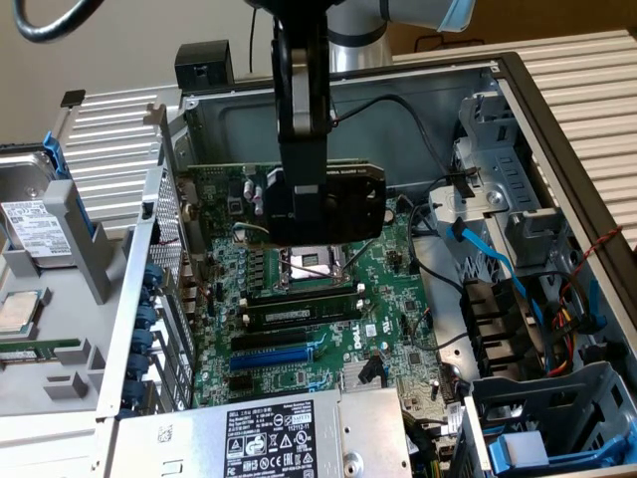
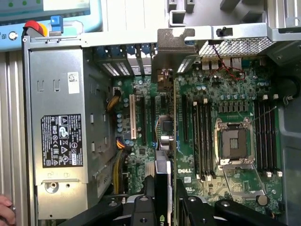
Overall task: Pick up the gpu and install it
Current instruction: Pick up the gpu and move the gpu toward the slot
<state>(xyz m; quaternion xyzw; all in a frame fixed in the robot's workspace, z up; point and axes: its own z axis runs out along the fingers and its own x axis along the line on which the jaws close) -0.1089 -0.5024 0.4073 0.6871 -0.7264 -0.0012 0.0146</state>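
Our fingers [image 2: 148, 194] are clamped on the gpu [image 1: 343, 194], pinching its top edge so the card hangs upright on edge. It is held clear above the motherboard [image 1: 383, 289], close to the empty CPU socket [image 1: 311, 264], inside the open case [image 1: 557, 100]. We judge the pickup done and the install in hand, since the card sits in no slot. The expansion slots, among them the blue slot [image 1: 274, 351], lie nearer the power supply [image 1: 269, 438]. Seating calls for the card's lower edge squared along a slot, with the silver bracket toward the rear openings and a straight descent
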